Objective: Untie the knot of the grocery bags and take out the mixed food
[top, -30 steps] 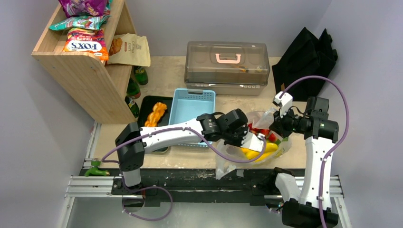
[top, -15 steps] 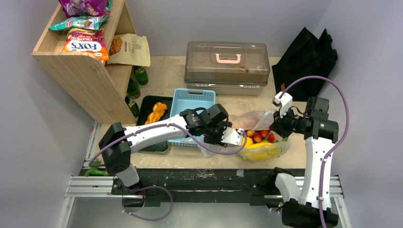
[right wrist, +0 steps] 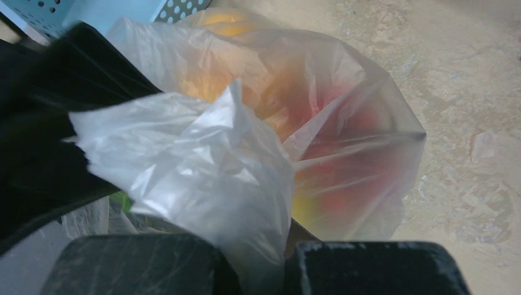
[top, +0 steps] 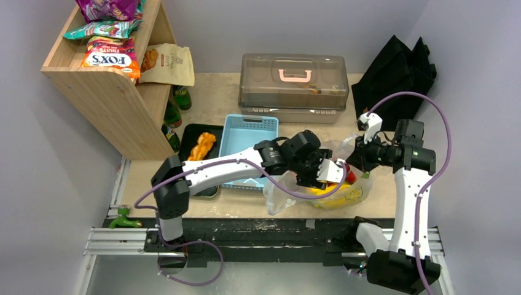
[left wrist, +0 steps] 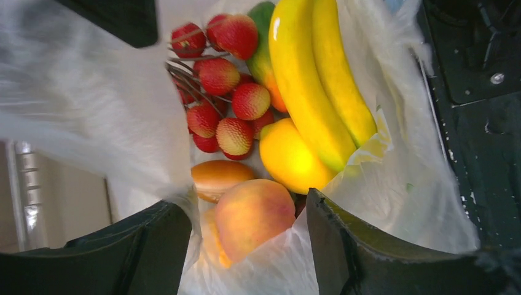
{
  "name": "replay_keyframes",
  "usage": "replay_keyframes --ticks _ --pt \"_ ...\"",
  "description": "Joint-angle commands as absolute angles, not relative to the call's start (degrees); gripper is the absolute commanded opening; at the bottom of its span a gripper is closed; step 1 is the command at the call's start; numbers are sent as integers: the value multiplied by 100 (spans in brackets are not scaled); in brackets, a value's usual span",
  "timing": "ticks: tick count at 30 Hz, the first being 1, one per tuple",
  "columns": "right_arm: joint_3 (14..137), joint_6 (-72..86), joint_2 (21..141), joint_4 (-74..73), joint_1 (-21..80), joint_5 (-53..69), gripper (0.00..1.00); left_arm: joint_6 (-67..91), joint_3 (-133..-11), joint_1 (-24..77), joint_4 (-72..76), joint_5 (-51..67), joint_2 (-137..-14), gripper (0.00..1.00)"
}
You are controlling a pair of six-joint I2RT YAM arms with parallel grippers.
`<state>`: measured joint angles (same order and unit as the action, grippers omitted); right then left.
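The clear plastic grocery bag point(top: 289, 192) lies at the table's front edge with its mouth open; no tied knot shows. My left gripper point(top: 336, 173) is open inside the bag's mouth. In the left wrist view its jaws point(left wrist: 249, 246) stand wide on either side of a peach point(left wrist: 253, 215), with bag film under it. Behind the peach lie a bun point(left wrist: 216, 177), a lemon point(left wrist: 290, 158), bananas point(left wrist: 313, 80), a mango point(left wrist: 262, 43) and small red fruits point(left wrist: 230, 104). My right gripper point(top: 357, 161) is shut on a bunched fold of the bag point(right wrist: 246, 203).
A black tray point(top: 187, 134) with braided bread point(top: 201, 147) and a blue basket point(top: 250, 138) sit left of the bag. A clear lidded box point(top: 293, 86) stands behind, a black fabric bag point(top: 394, 74) at back right, and a wooden shelf point(top: 101, 92) with snack packets at left.
My left gripper drew back left out of the bag, then moved right into its mouth again. The bag's near-left flap shifted with it. My right gripper shifted slightly, still holding the film.
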<state>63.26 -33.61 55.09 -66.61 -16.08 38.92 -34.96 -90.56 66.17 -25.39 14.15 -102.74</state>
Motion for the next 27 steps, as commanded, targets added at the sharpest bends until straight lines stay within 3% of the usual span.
replay_keyframes --ticks 1,13,20,27 --pt "6412 -2284 5493 -6133 -1615 4145 0 -3510 -9267 6601 -2228 1403 -10695 66" --pt "6643 -1780 6054 -6199 -1611 4342 0 -3807 -9645 6592 -2748 30 -11601 78" --pt "6750 -1795 6278 -6315 -1614 4344 0 -4223 -9674 6576 -3239 -193 -11825 77" --pt "6624 -1498 6144 -5911 -1610 4378 0 -4045 -9139 6504 -2987 365 -10888 75"
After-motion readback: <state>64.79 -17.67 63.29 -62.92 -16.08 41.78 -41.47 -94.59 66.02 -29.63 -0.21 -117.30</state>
